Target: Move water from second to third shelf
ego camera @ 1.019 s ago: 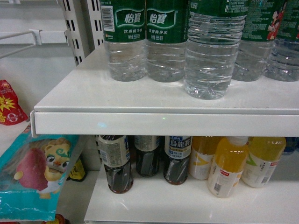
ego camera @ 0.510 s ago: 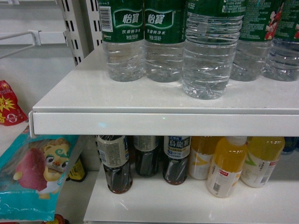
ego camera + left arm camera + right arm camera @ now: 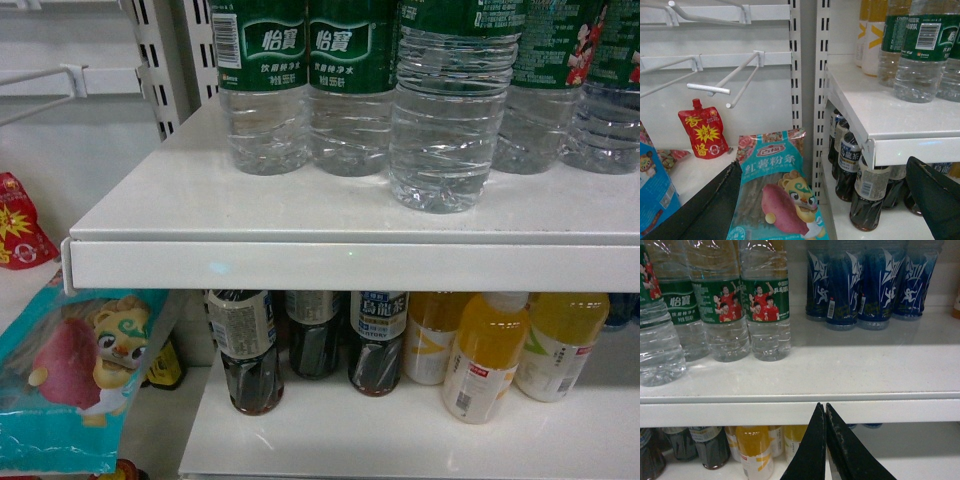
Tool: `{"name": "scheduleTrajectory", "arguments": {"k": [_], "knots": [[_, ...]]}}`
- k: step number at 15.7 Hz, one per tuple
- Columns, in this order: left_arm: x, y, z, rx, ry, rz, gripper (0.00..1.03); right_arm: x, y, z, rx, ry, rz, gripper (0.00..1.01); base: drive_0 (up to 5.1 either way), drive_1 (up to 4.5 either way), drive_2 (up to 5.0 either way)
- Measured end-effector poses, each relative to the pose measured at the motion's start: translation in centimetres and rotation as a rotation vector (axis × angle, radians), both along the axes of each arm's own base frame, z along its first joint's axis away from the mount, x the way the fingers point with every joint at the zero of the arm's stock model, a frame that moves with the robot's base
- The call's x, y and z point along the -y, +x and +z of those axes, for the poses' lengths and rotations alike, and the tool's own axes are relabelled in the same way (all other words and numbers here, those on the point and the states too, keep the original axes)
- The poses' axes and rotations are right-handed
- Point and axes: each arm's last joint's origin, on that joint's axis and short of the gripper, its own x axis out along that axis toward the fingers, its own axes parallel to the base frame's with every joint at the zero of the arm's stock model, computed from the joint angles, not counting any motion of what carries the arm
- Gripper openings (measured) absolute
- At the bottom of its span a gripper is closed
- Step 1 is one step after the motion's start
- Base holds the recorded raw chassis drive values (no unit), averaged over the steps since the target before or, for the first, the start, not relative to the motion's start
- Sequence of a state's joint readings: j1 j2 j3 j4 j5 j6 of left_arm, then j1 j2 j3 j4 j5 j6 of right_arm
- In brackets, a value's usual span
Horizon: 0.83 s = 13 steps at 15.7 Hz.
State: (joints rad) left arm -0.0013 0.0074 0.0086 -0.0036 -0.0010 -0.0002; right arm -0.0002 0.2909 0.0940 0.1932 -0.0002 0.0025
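Several water bottles point(image 3: 443, 130), clear with dark green labels, stand on the upper white shelf point(image 3: 350, 262); one stands forward of the row. The right wrist view shows more of this water point(image 3: 767, 315) at the shelf's left. My right gripper point(image 3: 822, 407) is shut and empty, its tips level with the shelf's front edge point(image 3: 890, 412), right of and below the bottles. My left gripper point(image 3: 825, 162) is open and low at the shelf's left end, holding nothing. The water point(image 3: 920, 55) stands up to its right. Neither gripper shows in the head view.
Dark tea bottles point(image 3: 248, 350) and yellow juice bottles point(image 3: 485, 355) fill the shelf below. Blue drink bottles point(image 3: 870, 285) stand right of the water. Left of the slotted upright point(image 3: 821, 75) are wire hooks point(image 3: 710, 88), a teal snack bag point(image 3: 777, 195) and a red pouch point(image 3: 705, 132).
The head view has shifted slightly, so the bottles sit a little further left than a second ago. No bottle has moved on the shelf.
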Motion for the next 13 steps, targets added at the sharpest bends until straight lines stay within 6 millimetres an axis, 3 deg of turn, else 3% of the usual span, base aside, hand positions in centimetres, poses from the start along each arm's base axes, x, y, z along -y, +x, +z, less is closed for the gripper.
{"name": "scheduleTrajectory", "arguments": {"k": [3,7,13], "knots": [[0.0,0.0,0.0,0.000,0.000,0.000,0.98,0.0,-0.2,-0.4,0.007,0.000,0.000,0.02,0.0,0.00,0.0],[0.0,0.0,0.0,-0.001,0.000,0.002,0.98,0.0,-1.8,-2.6,-0.024,0.000,0.000,0.02,0.0,0.00,0.0],[0.0,0.0,0.0,0.000,0.000,0.000,0.98,0.0,-1.9,-2.2,0.009,0.000,0.000,0.02,0.0,0.00,0.0]]}}
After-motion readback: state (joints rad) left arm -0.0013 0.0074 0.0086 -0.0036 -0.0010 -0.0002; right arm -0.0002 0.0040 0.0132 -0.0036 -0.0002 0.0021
